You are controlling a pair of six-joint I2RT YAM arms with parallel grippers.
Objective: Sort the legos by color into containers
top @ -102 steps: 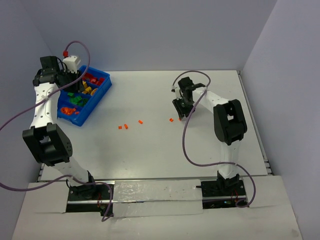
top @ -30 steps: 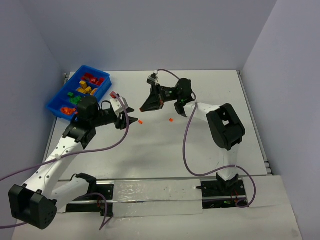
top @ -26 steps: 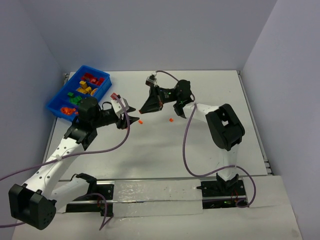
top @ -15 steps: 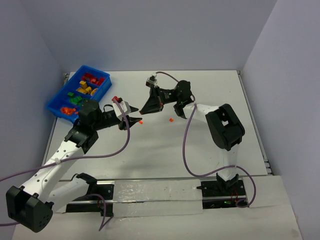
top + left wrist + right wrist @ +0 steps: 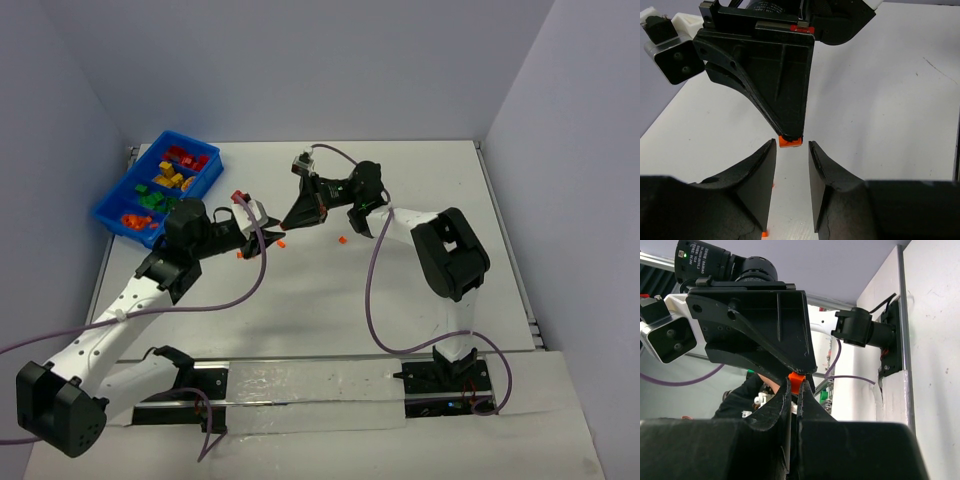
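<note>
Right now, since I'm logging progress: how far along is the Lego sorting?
Done: red, yellow, green and orange bricks sit grouped in the blue bin. In hand: the right gripper pinches a small orange brick, with the open left gripper lined up on it, apparently for a handover. Left: at least three small orange pieces lie on the table.

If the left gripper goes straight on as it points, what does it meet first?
Most likely the orange brick pinched in the right gripper, straight ahead of the open left gripper; the gap is hard to judge.
</note>
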